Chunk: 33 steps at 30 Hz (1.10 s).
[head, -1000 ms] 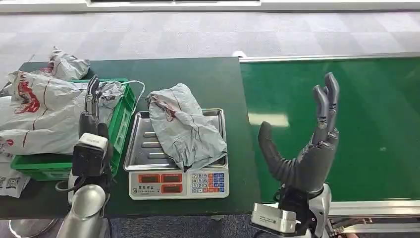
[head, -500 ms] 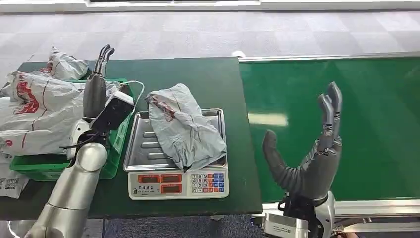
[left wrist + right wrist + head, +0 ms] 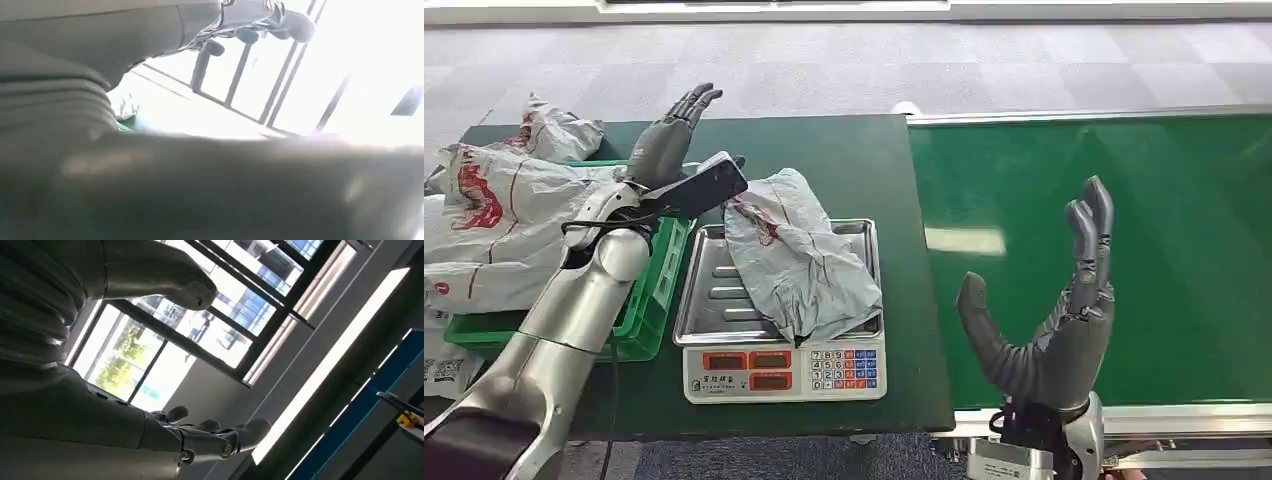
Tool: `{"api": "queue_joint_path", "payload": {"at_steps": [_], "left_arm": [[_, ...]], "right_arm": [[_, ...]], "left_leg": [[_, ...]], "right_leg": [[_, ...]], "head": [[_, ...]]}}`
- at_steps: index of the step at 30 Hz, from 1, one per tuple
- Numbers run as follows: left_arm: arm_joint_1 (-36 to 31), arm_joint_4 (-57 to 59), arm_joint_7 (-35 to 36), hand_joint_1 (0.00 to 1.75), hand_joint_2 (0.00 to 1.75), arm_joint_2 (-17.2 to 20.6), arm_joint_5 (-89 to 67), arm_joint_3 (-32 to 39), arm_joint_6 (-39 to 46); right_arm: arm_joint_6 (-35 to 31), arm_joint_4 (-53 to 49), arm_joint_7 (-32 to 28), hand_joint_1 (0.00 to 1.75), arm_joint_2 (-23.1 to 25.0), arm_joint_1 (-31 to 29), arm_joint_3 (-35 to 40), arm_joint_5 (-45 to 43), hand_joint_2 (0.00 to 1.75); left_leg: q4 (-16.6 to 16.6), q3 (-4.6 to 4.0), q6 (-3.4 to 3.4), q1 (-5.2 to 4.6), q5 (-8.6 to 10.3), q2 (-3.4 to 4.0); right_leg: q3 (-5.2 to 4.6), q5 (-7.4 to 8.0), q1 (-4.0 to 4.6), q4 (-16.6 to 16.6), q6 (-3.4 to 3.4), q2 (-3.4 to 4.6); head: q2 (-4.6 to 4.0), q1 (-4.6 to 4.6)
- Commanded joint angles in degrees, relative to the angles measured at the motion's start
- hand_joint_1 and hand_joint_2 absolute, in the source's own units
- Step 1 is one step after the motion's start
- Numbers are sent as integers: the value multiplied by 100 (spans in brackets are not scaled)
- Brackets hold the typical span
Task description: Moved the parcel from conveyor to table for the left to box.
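The green conveyor [image 3: 1124,250] fills three o'clock, the dark table [image 3: 824,160] beside it. At nine o'clock a green crate [image 3: 659,270] holds grey bags [image 3: 494,230]. The parcel [image 3: 796,255] lies crumpled on the scale [image 3: 779,365] at centre. Right hand [image 3: 1049,325] at five o'clock: fingers apart, empty. Left hand [image 3: 664,145] at eleven o'clock, above the crate's rim: fingers extended, empty.
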Motion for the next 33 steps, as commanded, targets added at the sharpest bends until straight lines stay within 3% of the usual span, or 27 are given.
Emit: {"api": "queue_joint_path", "payload": {"at_steps": [1, 7, 8, 11, 18, 23, 24, 28, 33], "left_arm": [[-1670, 1948, -85, 0, 0, -4, -205, -1399, -1011], [-1700, 2035, -172, 0, 0, -1, -241, -1654, -1214], [-1693, 2039, -202, 0, 175, -5, -250, -1763, -1313], [-1610, 2183, -376, 0, 175, -61, -285, -2253, -1880], [-1232, 2334, -710, 0, 175, -239, -195, -2867, -2114], [-1241, 2340, -709, 0, 175, -230, -190, -2872, -2100], [-1163, 2421, -854, 0, 175, -240, -117, -3070, -2731], [-497, 2852, -1053, 0, 175, -370, -14, -3478, -2001], [-519, 2833, -1075, 0, 175, -421, 176, -3638, -2032]], "right_arm": [[160, 153, 35, 0, -91, -247, -138, -157, 175], [164, 159, 11, 0, -51, -344, -65, -144, 175], [195, 131, 43, 0, -52, -396, -59, -155, 175], [254, 94, 109, 0, -14, -450, -53, -125, 175], [274, 166, 76, 0, -35, -496, -12, -213, 175], [273, 170, 76, 0, -34, -497, -12, -215, 175], [264, 182, 72, 0, -79, -504, 13, -214, 175], [221, 233, 39, 0, -108, -490, 19, -261, 175], [294, 189, 56, 0, -60, -462, 20, -283, 175]], "left_leg": [[11, -14, 4, 6, 3, -8], [-1, -1, 6, 2, 3, 8], [2, -3, 4, 4, 1, 7], [-3, 0, 5, 1, 4, 8], [-6, 5, 7, -3, 3, 6], [-2, 1, 5, 0, 1, 6], [-7, 3, 7, 0, 4, 12], [-24, 31, 6, -12, 1, 12], [-15, 12, 9, -2, 4, 12]], "right_leg": [[-5, 1, 8, 4, -3, -25], [4, 5, 5, -6, -4, -15], [3, 4, 7, -4, -3, -11], [4, 5, 5, -6, -4, -15], [10, 5, 0, -8, -1, -14], [8, 4, 2, -7, -3, -13], [10, 8, 4, -13, -5, -15], [30, 3, -9, -18, -1, -4], [18, 8, 1, -19, -2, -14]], "head": [[0, -2], [0, -2], [0, 2], [0, 0], [0, 0], [0, 0], [0, 0], [0, 0], [0, 0]]}}
